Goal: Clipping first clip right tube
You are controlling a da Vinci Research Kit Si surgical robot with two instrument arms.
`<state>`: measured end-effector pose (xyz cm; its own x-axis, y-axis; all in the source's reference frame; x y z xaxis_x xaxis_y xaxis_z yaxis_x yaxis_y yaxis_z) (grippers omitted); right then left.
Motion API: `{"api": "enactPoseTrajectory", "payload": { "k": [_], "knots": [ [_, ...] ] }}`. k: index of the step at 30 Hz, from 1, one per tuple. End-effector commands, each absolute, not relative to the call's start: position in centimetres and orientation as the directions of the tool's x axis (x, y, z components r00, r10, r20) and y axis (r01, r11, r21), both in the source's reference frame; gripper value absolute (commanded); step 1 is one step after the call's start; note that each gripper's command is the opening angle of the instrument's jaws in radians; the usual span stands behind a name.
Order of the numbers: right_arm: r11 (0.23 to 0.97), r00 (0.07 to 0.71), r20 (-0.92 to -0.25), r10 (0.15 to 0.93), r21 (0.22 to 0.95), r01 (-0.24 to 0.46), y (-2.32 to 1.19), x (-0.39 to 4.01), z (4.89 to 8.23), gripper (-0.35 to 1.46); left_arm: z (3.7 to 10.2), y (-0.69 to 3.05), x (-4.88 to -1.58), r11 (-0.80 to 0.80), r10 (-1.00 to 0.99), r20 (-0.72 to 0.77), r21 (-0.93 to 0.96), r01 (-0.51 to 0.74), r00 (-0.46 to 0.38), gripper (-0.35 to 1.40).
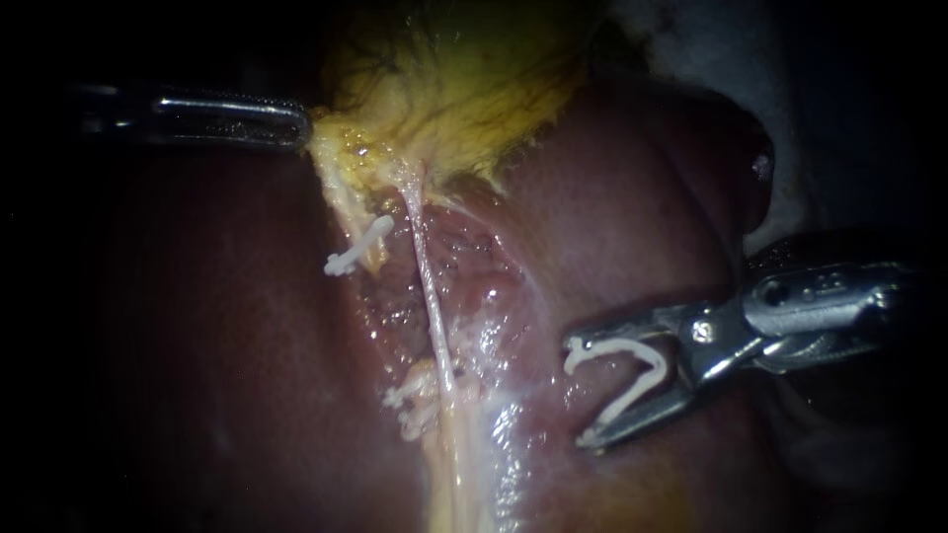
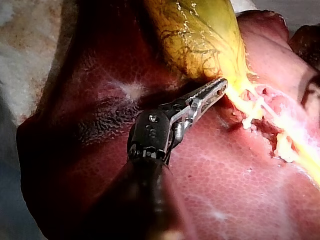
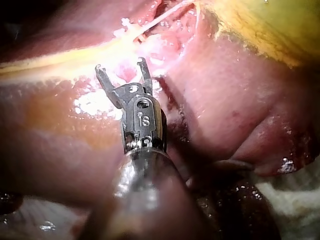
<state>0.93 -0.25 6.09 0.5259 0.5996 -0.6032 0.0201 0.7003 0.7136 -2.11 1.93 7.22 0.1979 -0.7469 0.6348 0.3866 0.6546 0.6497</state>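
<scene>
The right tube (image 1: 432,296), a thin pale strand, is seen stretched from the gallbladder (image 1: 464,89) at the far side toward the near edge, its long axis running far to near. It is faced from the right by the right instrument (image 1: 576,392), whose spread jaws carry a loaded white clip (image 1: 628,399), mouth turned left toward the tube but not yet around it. Further left, the left tube (image 1: 341,202) is crossed by a fastened clip (image 1: 357,247). The gallbladder's edge is gripped by the closed jaws of the left instrument (image 1: 296,123), above the liver (image 1: 632,197).
</scene>
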Motion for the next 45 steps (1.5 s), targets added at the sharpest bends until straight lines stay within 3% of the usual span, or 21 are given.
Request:
{"api": "enactPoseTrajectory", "payload": {
  "k": [1, 20, 45],
  "knots": [
    [0.692, 0.520, -0.600, 0.608, 0.721, 0.022, -0.24, 0.96, 6.11, 0.59, 7.22, 1.93, -2.11, 0.655, -0.747, 0.635, 0.650, 0.387, 0.198, -0.35],
    [0.618, 0.452, -0.561, 0.694, 0.785, 0.025, -0.12, 1.40, 6.53, 0.60, 7.22, 1.92, -2.11, 0.655, -0.747, 0.635, 0.650, 0.387, 0.198, -0.35],
    [0.569, 0.467, -0.508, 0.724, 0.822, 0.012, -0.18, 1.68, 7.17, 0.60, 7.22, 1.92, -2.12, 0.655, -0.747, 0.635, 0.649, 0.388, 0.198, -0.35]
  ]
}}
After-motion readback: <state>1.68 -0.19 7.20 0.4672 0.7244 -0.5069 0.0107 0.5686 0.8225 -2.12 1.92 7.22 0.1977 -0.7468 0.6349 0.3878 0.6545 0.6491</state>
